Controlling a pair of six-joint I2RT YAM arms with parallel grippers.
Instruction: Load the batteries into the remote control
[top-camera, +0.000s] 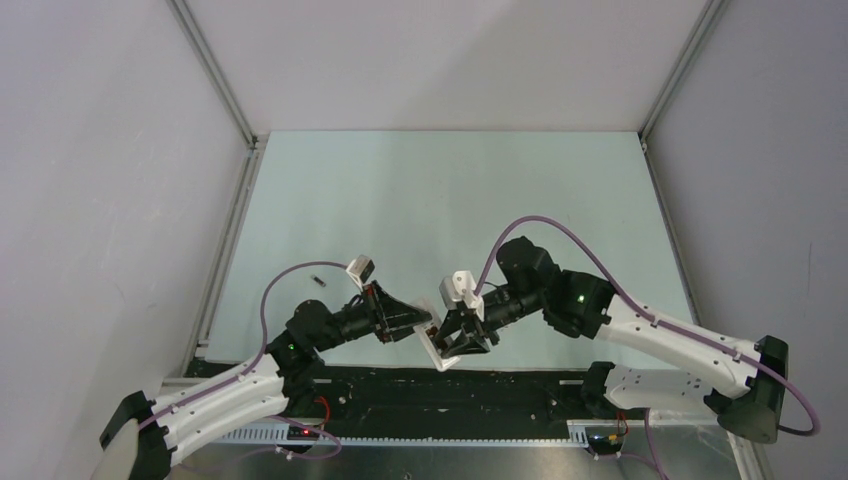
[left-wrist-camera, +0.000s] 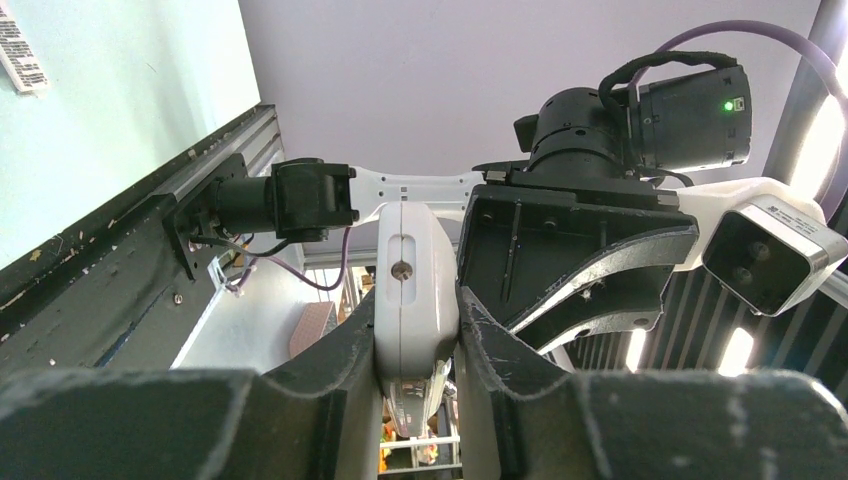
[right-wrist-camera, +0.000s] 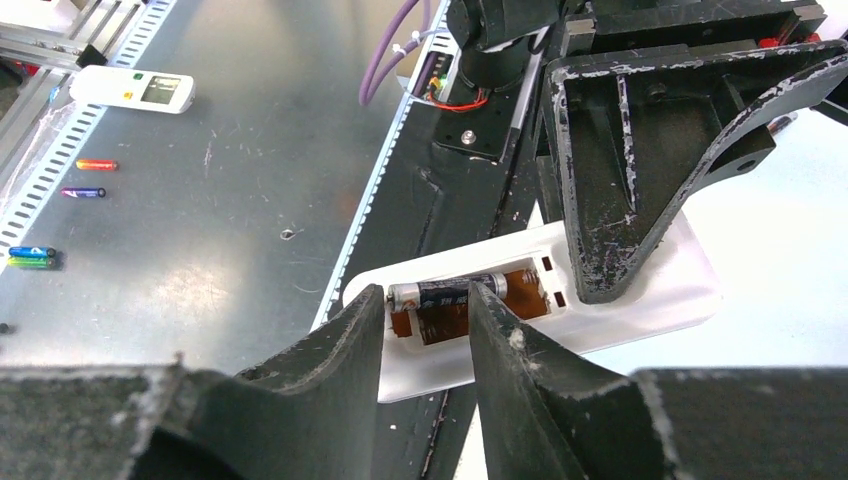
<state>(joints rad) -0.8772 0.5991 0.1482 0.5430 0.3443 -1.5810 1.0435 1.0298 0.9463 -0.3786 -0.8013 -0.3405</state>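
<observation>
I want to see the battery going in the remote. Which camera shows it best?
The right wrist view: the battery sits in the open compartment of the remote control, just past the right gripper. The left wrist view shows only the remote's edge clamped in the left gripper; in the top view the grippers cover the battery.

battery (right-wrist-camera: 445, 291) partly behind right gripper (right-wrist-camera: 428, 300), remote control (top-camera: 438, 352) partly covered

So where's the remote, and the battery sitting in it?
remote control (right-wrist-camera: 690, 280): right wrist view, white casing right of the compartment.
battery (right-wrist-camera: 445, 291): right wrist view, dark middle of the cell.
</observation>
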